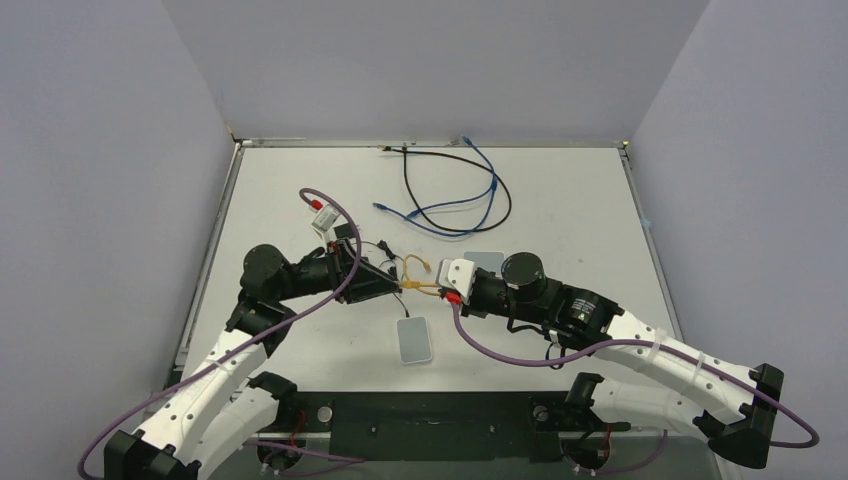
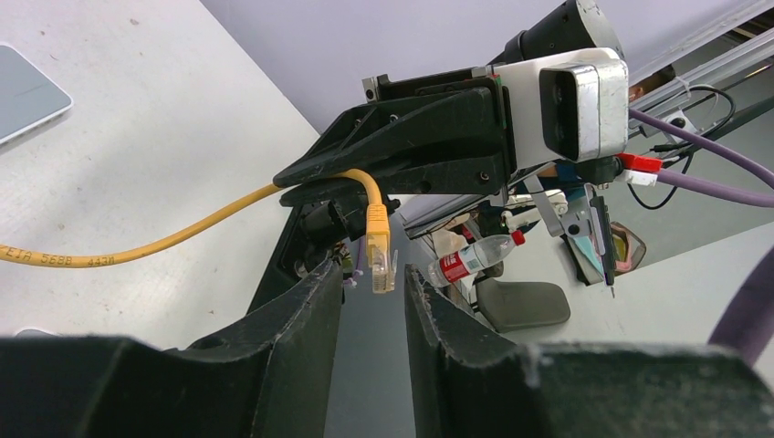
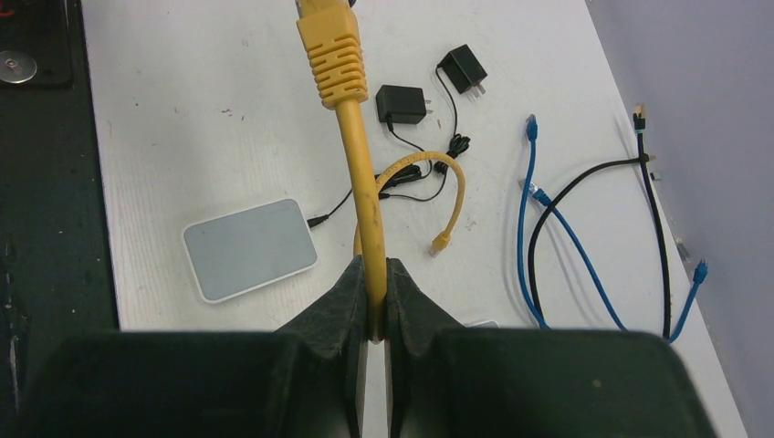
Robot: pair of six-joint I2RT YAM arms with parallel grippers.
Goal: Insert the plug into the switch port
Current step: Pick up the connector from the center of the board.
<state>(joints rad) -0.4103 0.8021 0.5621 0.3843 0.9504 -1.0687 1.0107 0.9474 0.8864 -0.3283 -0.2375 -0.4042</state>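
Pinching the yellow cable (image 3: 365, 210) tight in right jaws, plug (image 2: 379, 246) aimed leftward, lengthwise, between part-open left jaws. Below, lying flat on white counter (image 1: 560, 200): switch box (image 1: 414, 340), lilac walls (image 1: 100, 150) around.

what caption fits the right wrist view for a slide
Right gripper shut on the yellow cable behind its plug, white box on table

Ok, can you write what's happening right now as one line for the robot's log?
right gripper: shut on yellow cable | left gripper: open around plug | switch: on table, plug not in
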